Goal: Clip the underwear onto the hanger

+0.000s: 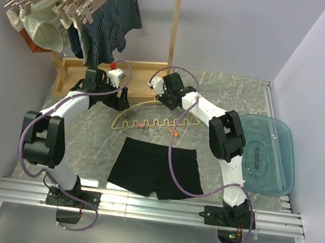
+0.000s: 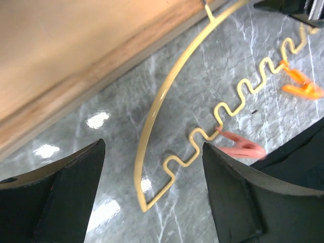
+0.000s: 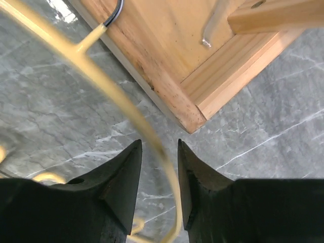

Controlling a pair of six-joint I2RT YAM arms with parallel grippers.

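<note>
The yellow hanger lies flat on the marble table, hook toward the back, with two orange-red clips on its wavy bar. The black underwear lies spread flat just in front of it. My left gripper is wide open over the hanger's left end, not touching it; a clip lies by its right finger. My right gripper sits at the top of the arch. Its jaws stand narrowly apart with the yellow arch running between them.
A wooden rack's base and post stand right behind the hanger; the base's corner is close to my right fingers. Beige hangers carry striped shorts and pale green underwear. A teal tray sits at the right.
</note>
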